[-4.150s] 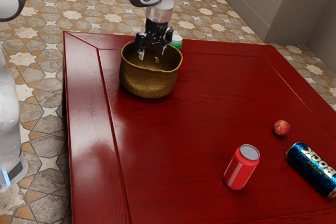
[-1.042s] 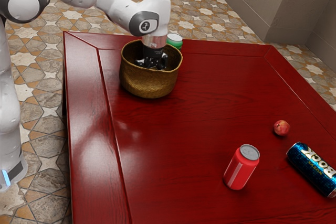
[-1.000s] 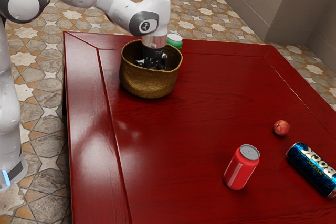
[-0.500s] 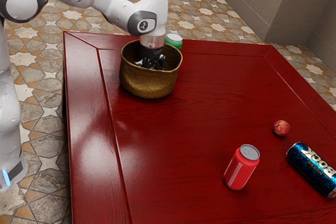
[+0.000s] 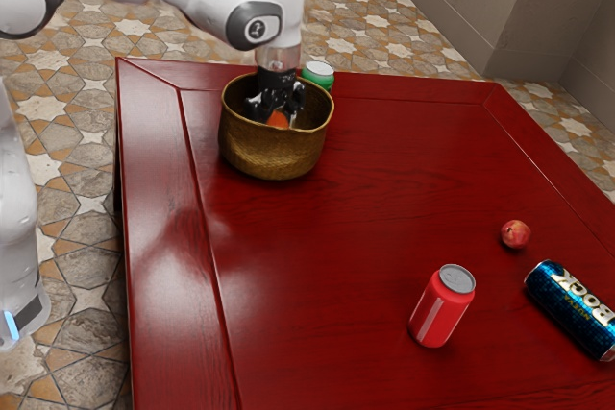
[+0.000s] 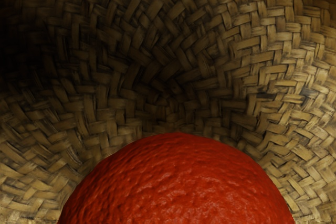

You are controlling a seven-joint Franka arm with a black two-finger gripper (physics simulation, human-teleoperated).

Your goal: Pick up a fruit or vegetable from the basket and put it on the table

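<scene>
The fingers (image 5: 297, 98) are clamped on an orange (image 5: 279, 120), inside the basket (image 5: 273, 153). The glossy red surface (image 5: 384, 170) also bears an upright red can (image 5: 441, 308), a tipped blue can (image 5: 571, 308) and a small reddish fruit (image 5: 515, 234). Patterned tiles (image 5: 384, 31) cover the floor near a brownish wall (image 5: 461, 7).

Glossy red wooden table (image 5: 384, 160). A woven basket (image 5: 274, 153) stands around my claw (image 5: 278, 114), a green can (image 5: 318, 74) near. Well apart from me: an upright red soda can (image 5: 442, 306), a round reddish fruit (image 5: 515, 234) and, farthest, a blue can (image 5: 574, 310) lying down.
</scene>
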